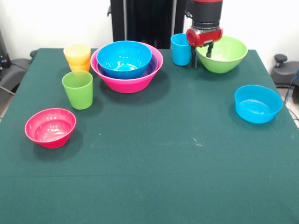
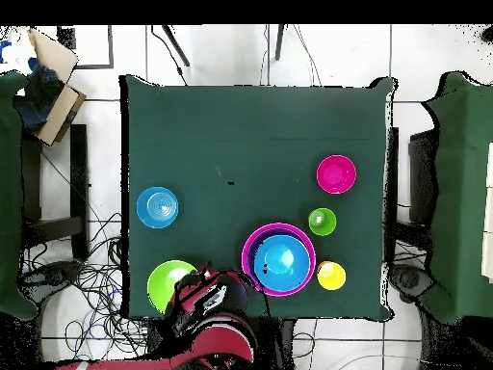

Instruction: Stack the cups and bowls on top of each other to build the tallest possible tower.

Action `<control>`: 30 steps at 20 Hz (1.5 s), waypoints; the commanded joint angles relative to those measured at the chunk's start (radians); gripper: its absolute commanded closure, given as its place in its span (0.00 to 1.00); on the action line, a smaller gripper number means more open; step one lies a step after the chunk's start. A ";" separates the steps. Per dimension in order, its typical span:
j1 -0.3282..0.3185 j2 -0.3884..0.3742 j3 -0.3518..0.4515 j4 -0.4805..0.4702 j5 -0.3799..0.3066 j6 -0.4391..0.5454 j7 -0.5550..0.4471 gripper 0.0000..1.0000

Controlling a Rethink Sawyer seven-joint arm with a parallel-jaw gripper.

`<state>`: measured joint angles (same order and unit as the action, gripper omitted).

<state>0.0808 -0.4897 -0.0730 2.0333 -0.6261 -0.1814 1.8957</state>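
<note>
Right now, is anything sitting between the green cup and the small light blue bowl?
No. In the front view only bare green tablecloth lies between the green cup and the light blue bowl.

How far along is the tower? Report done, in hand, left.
Done: blue bowl nested in the purple bowl inside the large pink bowl; yellow cup sits in the orange cup. In hand: gripper straddles rim of light green bowl, beside blue cup. Left: those, green cup, red-pink bowl, light blue bowl.
</note>
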 commanded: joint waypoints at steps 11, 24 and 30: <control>-0.013 -0.014 0.044 -0.064 -0.011 -0.027 0.081 1.00; -0.380 -0.433 0.453 0.177 0.066 0.380 -0.088 1.00; -0.529 -0.609 0.641 0.261 0.223 0.555 -0.191 1.00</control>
<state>-0.3558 -0.8722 0.2640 2.1840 -0.5306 0.1239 1.8957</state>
